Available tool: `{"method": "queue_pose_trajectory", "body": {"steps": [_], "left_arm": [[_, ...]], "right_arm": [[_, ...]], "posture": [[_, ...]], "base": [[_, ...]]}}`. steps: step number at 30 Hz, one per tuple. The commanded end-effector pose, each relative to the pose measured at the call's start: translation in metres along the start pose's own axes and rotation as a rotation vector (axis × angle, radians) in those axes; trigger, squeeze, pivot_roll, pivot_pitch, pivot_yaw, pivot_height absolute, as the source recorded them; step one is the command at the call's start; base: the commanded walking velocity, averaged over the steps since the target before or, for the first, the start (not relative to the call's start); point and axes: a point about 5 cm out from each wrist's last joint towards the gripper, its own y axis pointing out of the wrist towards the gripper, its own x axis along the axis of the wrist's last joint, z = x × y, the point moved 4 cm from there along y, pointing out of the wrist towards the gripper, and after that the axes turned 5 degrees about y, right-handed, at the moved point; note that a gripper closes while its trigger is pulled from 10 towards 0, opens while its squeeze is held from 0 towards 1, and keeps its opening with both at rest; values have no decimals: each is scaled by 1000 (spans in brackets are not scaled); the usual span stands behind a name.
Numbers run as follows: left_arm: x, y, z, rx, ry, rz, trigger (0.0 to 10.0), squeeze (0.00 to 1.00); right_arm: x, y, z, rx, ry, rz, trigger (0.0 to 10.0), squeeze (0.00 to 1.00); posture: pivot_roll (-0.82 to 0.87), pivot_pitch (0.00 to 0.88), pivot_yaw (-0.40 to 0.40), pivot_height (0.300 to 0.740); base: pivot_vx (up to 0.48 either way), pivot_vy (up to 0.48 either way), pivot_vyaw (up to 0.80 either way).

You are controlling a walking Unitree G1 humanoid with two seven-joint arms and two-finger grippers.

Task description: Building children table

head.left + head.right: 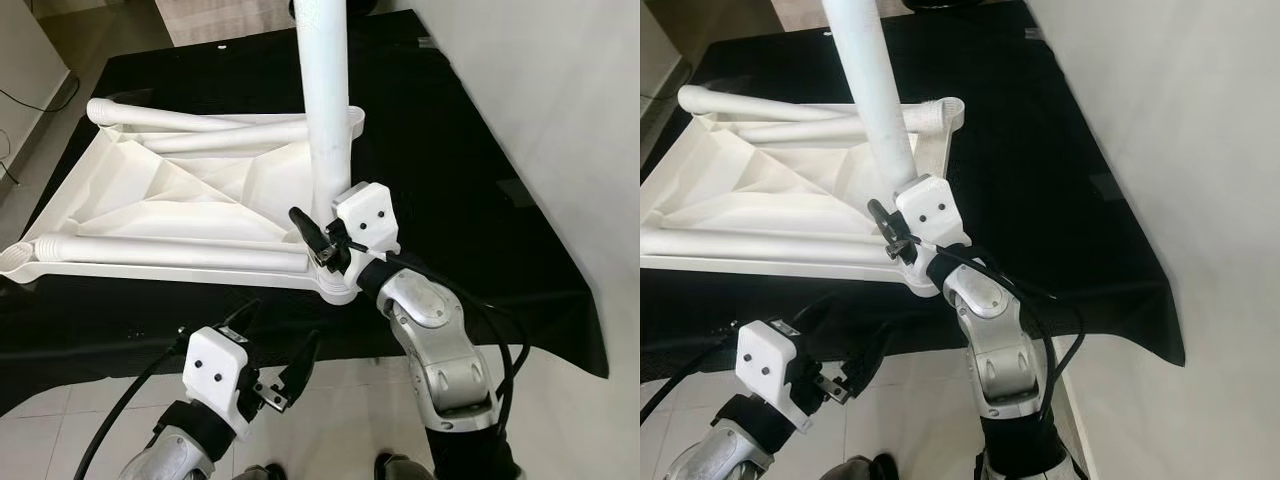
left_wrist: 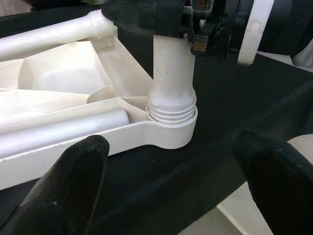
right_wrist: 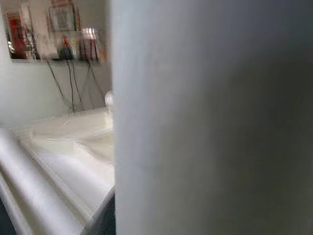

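An upturned white plastic table top (image 1: pixel 180 190) lies on a black cloth. A white table leg (image 1: pixel 325 90) stands upright in the near right corner socket (image 2: pixel 168 132), its threaded base (image 2: pixel 171 105) sitting in the collar. My right gripper (image 1: pixel 325 235) is open around this leg just above the socket; the leg (image 3: pixel 210 117) is close up in the right wrist view. My left gripper (image 1: pixel 275 350) hangs open over the cloth's front edge, facing that corner, with nothing between its fingertips (image 2: pixel 68 186). Three loose legs lie on the top: one along the front (image 1: pixel 170 250), two at the back (image 1: pixel 180 120).
The black cloth (image 1: pixel 450 180) covers a low surface that ends just in front of my arms. Pale tiled floor (image 1: pixel 560 420) lies below, and a pale wall is to the right. A thin cable (image 1: pixel 30 100) runs on the floor at far left.
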Motion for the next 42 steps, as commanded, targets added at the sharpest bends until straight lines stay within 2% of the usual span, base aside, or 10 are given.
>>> {"method": "queue_pose_trajectory", "body": {"steps": [1, 2, 11, 12, 15, 16, 29, 33, 34, 42], "left_arm": [[-4, -3, 1, 8, -1, 17, 10000, 0], [-4, -2, 0, 0, -8, 14, 10000, 0], [-1, -2, -3, 2, -13, 7, 10000, 0], [-1, -3, -3, 4, -13, 7, 10000, 0], [0, -3, -3, 5, -13, 7, 10000, 0], [0, -4, -3, 5, -13, 7, 10000, 0], [2, -9, -7, 2, -15, 18, 10000, 0], [3, -9, -8, 2, -16, 19, 10000, 0], [3, -9, -8, 2, -16, 19, 10000, 0], [2, -10, -8, 4, -15, 24, 10000, 0]], "right_arm": [[-21, -1, 3, 23, 56, 81, 10000, 0], [3, 4, 16, 224, 149, -17, 10000, 1000], [14, 8, -6, 625, 130, -23, 10000, 1000], [14, 9, -10, 666, 129, -11, 10000, 549], [15, 10, -13, 688, 129, -5, 10000, 549], [17, 13, -17, 713, 145, -3, 10000, 0], [27, 24, -14, 1021, 155, 35, 10000, 0], [27, 27, -14, 1041, 159, 50, 8863, 0], [26, 28, -13, 1055, 162, 56, 0, 0], [24, 29, -16, 1089, 156, 67, 0, 0]], "posture": [[-6, 246, 65, 740], [-8, 250, 63, 740], [9, 260, 47, 740], [12, 263, 46, 740], [12, 263, 46, 740], [19, 268, 45, 740], [78, 278, 43, 740], [84, 277, 38, 740], [89, 277, 35, 740], [85, 272, 41, 740]], "base": [[0, 0, 0], [0, 0, 0], [0, 0, 0], [0, 0, 0], [0, 0, 0], [0, 0, 0], [0, 0, 0], [0, 0, 0], [0, 0, 0], [0, 0, 0]]}}
